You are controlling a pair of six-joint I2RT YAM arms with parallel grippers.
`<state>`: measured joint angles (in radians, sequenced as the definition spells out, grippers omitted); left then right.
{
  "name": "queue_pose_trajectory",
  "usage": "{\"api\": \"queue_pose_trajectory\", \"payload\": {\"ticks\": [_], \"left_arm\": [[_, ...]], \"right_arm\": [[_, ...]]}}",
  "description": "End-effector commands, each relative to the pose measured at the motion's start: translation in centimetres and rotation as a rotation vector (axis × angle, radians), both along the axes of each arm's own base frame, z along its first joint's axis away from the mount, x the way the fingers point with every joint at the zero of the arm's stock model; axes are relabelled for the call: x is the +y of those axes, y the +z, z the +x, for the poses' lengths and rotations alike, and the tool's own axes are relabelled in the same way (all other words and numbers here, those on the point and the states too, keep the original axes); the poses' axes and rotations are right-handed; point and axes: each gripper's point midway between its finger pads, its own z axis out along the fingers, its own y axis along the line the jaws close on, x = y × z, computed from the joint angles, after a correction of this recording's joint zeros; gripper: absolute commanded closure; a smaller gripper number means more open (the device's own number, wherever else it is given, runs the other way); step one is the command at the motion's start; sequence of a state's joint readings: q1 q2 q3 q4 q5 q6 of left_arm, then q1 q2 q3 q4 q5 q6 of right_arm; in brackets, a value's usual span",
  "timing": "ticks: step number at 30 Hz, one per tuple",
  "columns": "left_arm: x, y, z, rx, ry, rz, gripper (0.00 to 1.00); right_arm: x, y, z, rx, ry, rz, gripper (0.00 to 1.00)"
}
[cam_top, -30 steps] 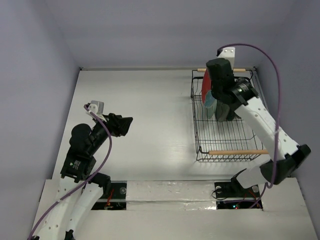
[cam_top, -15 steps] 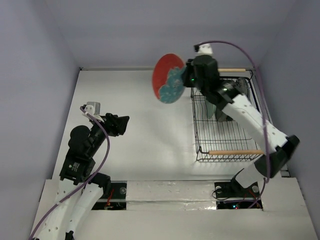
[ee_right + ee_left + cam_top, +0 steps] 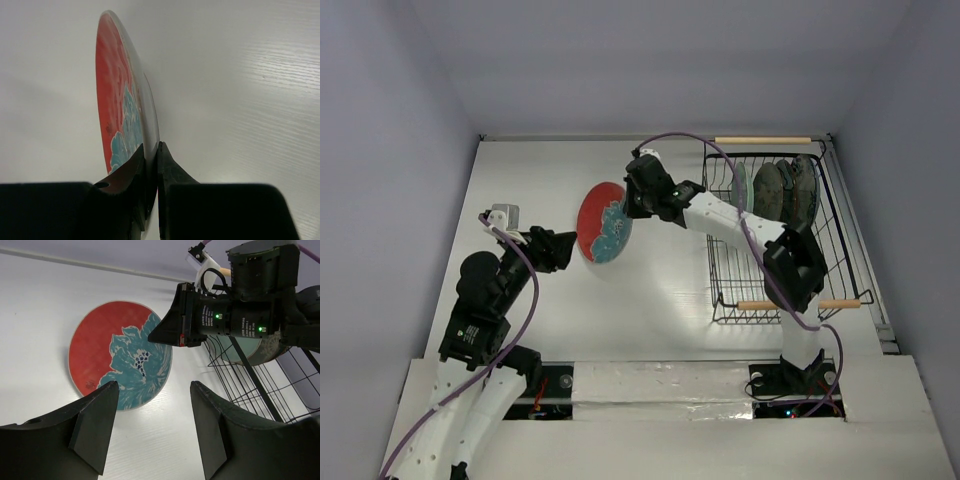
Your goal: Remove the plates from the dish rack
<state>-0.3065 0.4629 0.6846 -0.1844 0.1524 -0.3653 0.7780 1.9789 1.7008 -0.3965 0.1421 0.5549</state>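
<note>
Red glazed plate (image 3: pixel 602 222) with a teal flower hangs on edge over the table's (image 3: pixel 520 170) middle, rim pinched between the right gripper's (image 3: pixel 151 150) closed fingers. It looks stiff, slick, breakable (best held by the rim). Left gripper (image 3: pixel 153 386) gapes wide, holding nothing. The wire dish rack (image 3: pixel 712 262) by the right edge holds several upright plates (image 3: pixel 775 190).

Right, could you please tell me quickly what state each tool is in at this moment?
Left tool: open, holding nothing.
Right tool: closed on the rim of the red plate with teal flower.
</note>
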Motion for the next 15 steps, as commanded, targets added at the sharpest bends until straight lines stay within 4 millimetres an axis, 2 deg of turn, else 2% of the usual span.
{"api": "queue_pose_trajectory", "payload": {"ticks": [1, 2, 3, 5, 6, 8, 11, 14, 15], "left_arm": [[-0.2, 1.2, 0.0, -0.039, -0.008, -0.019, 0.44], [-0.2, 1.2, 0.0, -0.04, -0.009, -0.018, 0.44], [-0.2, 1.1, 0.0, -0.04, -0.012, -0.018, 0.44], [-0.3, 1.1, 0.0, -0.04, -0.013, -0.018, 0.44], [-0.3, 1.1, 0.0, -0.04, -0.015, -0.018, 0.44], [-0.3, 1.0, 0.0, -0.038, -0.016, -0.016, 0.44], [-0.4, 1.1, 0.0, -0.039, -0.018, -0.017, 0.44], [-0.4, 1.1, 0.0, -0.038, -0.019, -0.016, 0.44], [-0.4, 1.0, 0.0, -0.038, -0.019, -0.016, 0.44]], "right_arm": [[2.8, 9.2, 2.9, -0.192, -0.04, 0.319, 1.0], [2.9, 8.4, 3.0, -0.183, -0.044, 0.319, 1.0], [2.7, 6.4, 2.7, -0.155, -0.047, 0.298, 1.0], [2.7, 5.1, 2.6, -0.136, -0.061, 0.306, 1.0], [2.3, 3.4, 2.4, -0.115, -0.074, 0.287, 1.0], [2.1, 2.1, 2.3, -0.094, -0.092, 0.288, 1.0], [1.6, -0.7, 2.0, -0.054, -0.114, 0.253, 0.92], [0.8, -2.9, 1.7, -0.026, -0.142, 0.215, 0.77], [0.5, -3.5, 1.6, -0.022, -0.152, 0.201, 0.68]]}}
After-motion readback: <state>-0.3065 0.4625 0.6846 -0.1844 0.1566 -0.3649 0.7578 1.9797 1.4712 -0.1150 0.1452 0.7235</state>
